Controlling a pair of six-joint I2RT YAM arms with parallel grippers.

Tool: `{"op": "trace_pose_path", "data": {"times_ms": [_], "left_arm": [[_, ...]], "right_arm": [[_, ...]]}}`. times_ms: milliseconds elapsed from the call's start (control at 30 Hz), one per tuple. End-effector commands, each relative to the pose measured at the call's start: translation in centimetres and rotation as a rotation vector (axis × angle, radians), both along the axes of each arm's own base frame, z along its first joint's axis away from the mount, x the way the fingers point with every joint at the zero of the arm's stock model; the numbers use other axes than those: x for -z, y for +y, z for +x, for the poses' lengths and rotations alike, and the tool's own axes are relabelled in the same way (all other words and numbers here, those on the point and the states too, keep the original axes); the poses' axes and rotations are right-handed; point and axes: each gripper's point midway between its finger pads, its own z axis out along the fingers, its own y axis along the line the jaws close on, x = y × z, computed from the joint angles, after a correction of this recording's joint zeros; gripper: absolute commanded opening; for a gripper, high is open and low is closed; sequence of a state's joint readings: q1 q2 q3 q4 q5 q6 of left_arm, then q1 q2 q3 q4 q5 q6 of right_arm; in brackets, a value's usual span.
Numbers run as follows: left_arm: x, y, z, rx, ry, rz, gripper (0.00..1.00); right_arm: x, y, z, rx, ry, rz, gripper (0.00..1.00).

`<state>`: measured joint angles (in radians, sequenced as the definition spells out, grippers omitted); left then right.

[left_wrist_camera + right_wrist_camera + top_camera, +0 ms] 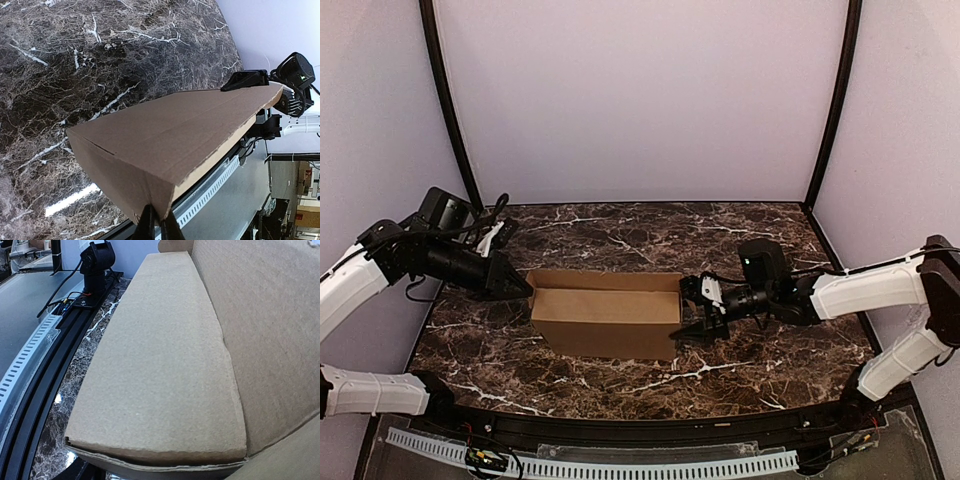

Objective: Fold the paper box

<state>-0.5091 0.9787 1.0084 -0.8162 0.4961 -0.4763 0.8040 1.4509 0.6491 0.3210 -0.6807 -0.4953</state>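
Note:
The paper box (607,312) is brown cardboard, partly folded into a shallow long box, and is held up above the marble table (650,235) between the arms. My left gripper (523,288) is at its left end. In the left wrist view the gripper (159,216) is shut on the box's (175,130) near corner edge. My right gripper (694,310) is at the box's right end, jaws spread wide across that end wall. In the right wrist view cardboard (165,365) fills the frame, with a long wall panel running away, and the fingers are hidden.
A white perforated rail (620,468) runs along the table's front edge, also seen in the right wrist view (25,365). Pale tent walls and dark poles (450,110) enclose the table at the back and sides.

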Motion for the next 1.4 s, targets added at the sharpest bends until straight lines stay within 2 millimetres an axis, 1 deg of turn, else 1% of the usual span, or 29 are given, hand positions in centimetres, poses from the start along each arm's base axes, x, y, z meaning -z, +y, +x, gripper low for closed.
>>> {"op": "trace_pose_path", "data": {"times_ms": [0,467,633,767,900,1067,1233,1367], "left_arm": [[-1.4,-0.9,0.1,0.023,-0.009,-0.042,0.01],[1.0,-0.6,-0.5,0.020,0.023,-0.011,0.01],[2.2,-0.2,-1.0,0.015,0.033,0.005,0.01],[3.5,0.4,-1.5,0.012,0.044,0.031,0.01],[3.9,0.7,-1.9,0.014,0.041,0.038,0.01],[3.0,0.4,-1.9,0.019,0.015,0.009,0.01],[0.6,-0.6,-1.3,0.025,-0.019,-0.070,0.01],[-0.6,-1.2,-1.1,0.027,-0.025,-0.116,0.01]], "right_arm": [[4.0,-1.3,-0.1,0.051,0.090,-0.119,0.15],[4.5,-1.3,0.0,0.054,0.095,-0.133,0.15],[4.5,-1.2,0.1,0.056,0.099,-0.140,0.15],[4.4,-1.2,0.2,0.060,0.101,-0.147,0.15],[4.4,-1.2,0.3,0.064,0.107,-0.160,0.15],[4.4,-1.2,0.3,0.059,0.111,-0.174,0.15],[4.1,-1.5,-0.1,0.045,0.107,-0.173,0.14],[3.9,-1.7,-0.4,0.045,0.107,-0.173,0.14]]}}
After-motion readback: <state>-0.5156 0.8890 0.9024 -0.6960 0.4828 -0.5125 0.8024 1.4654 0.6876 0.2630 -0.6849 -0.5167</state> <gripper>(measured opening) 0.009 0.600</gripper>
